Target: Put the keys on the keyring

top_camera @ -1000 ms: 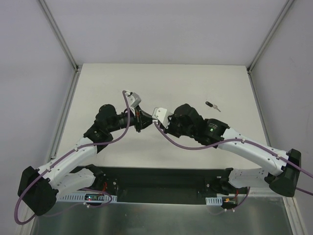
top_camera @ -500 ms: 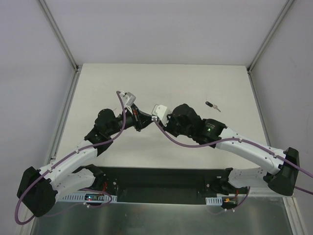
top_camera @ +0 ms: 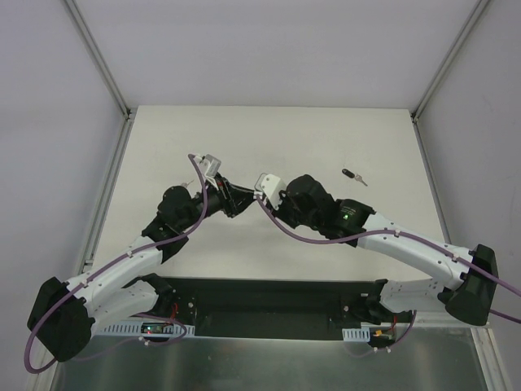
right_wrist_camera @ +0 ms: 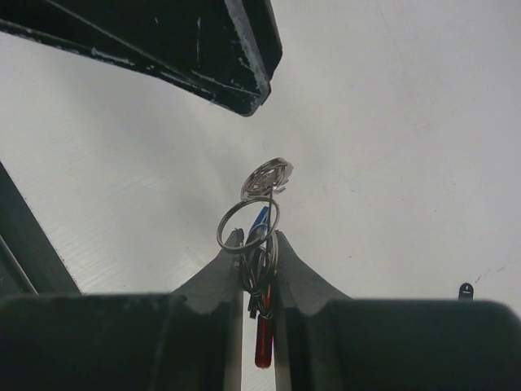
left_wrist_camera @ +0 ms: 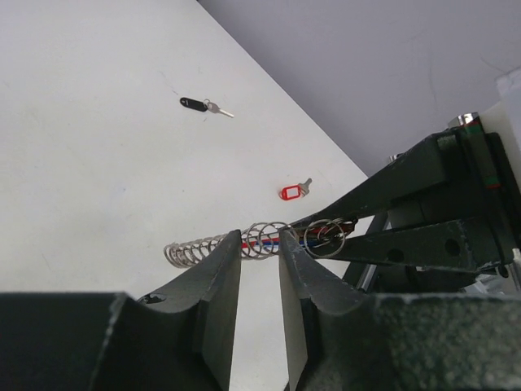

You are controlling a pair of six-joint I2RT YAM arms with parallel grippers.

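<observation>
At the middle of the white surface (top_camera: 326, 138), in the top view, the right gripper (right_wrist_camera: 259, 238) is closed on the keyring (right_wrist_camera: 260, 346), a red plastic band joined to a silver metal chain and rings. The band is pinched between the fingers low in the right wrist frame. A round silver ring and the blue-headed silver key (right_wrist_camera: 260, 221) are seen standing just above the fingertips. The left gripper (left_wrist_camera: 259, 240) is set tip to tip with it and is parted by a narrow gap, with nothing seen gripped between its fingers. The silver chain is seen running across just beyond its tips. A black-headed silver key (left_wrist_camera: 195, 103) is seen on the surface at the upper left of the left wrist frame, and a small red-tagged key (left_wrist_camera: 291, 192) lies near its centre. Both lie apart from the grippers.
</observation>
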